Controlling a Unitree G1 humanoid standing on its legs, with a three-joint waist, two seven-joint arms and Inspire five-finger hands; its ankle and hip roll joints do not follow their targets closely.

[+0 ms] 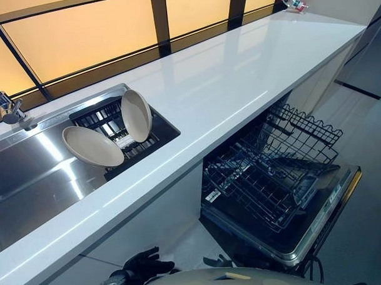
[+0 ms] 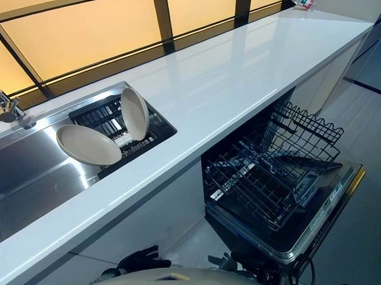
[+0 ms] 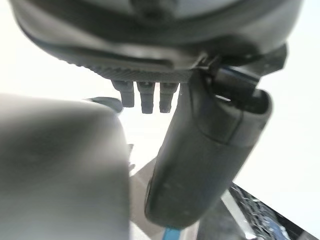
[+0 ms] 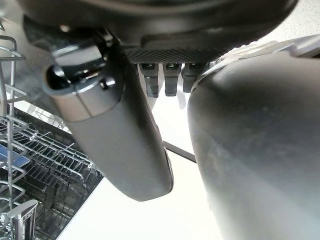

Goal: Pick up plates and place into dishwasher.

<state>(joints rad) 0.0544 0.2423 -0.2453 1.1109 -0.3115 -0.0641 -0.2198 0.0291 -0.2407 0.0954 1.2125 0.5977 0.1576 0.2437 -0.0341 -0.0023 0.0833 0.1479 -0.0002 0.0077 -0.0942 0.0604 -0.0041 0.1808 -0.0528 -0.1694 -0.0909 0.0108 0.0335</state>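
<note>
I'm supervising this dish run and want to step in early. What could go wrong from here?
Both plates lean loosely on the sink rack; lifting one could tip the other into the sink. The pulled-out dishwasher rack and open door stick out low, so a carried plate might knock them.

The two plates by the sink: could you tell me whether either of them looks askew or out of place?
One does. The upright plate stands on edge in the black drying rack, as expected. The other plate lies tilted, half over the rack's edge and half over the sink basin, not slotted in. The dishwasher rack is pulled out and looks free of plates.
</note>
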